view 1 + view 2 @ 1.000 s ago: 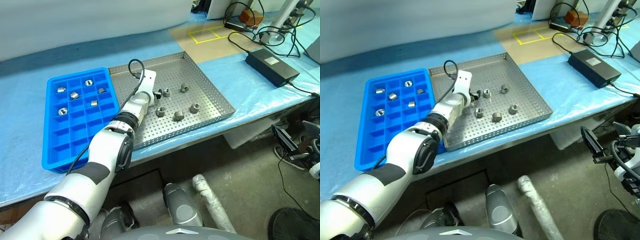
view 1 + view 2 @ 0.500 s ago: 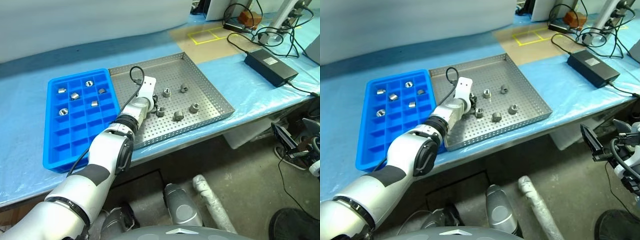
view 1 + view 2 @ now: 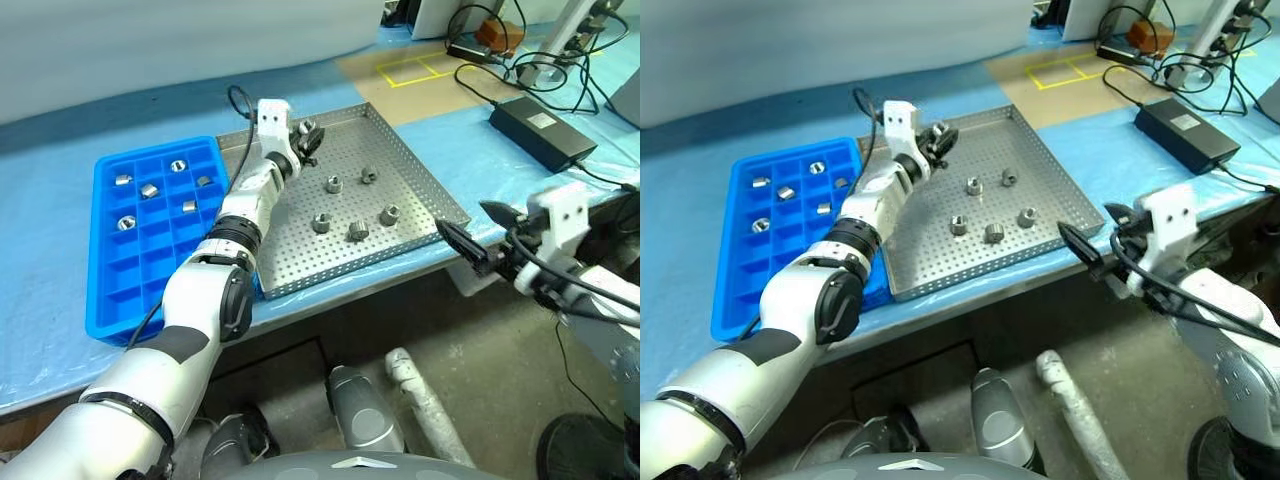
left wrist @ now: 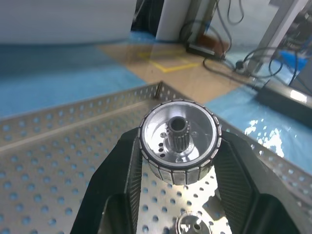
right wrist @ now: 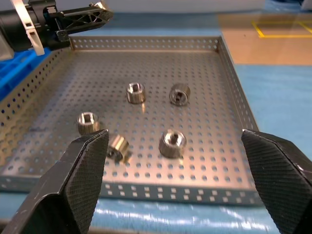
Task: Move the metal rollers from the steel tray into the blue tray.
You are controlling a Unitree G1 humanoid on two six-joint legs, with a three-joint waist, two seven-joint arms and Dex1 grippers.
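Left gripper (image 3: 306, 137) clenched on one metal roller (image 4: 179, 141), raised above steel tray (image 3: 420, 175); five rollers (image 3: 357, 231) loose inside steel tray; right gripper (image 3: 478, 232) spread wide beside steel tray's near corner; blue tray (image 3: 105, 275) alongside steel tray.

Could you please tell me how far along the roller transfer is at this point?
Done: six rollers sit in the blue tray. In hand: the left hand is shut on one roller, raised above the steel tray. Left: five rollers lie there; the open right hand waits at its near edge.
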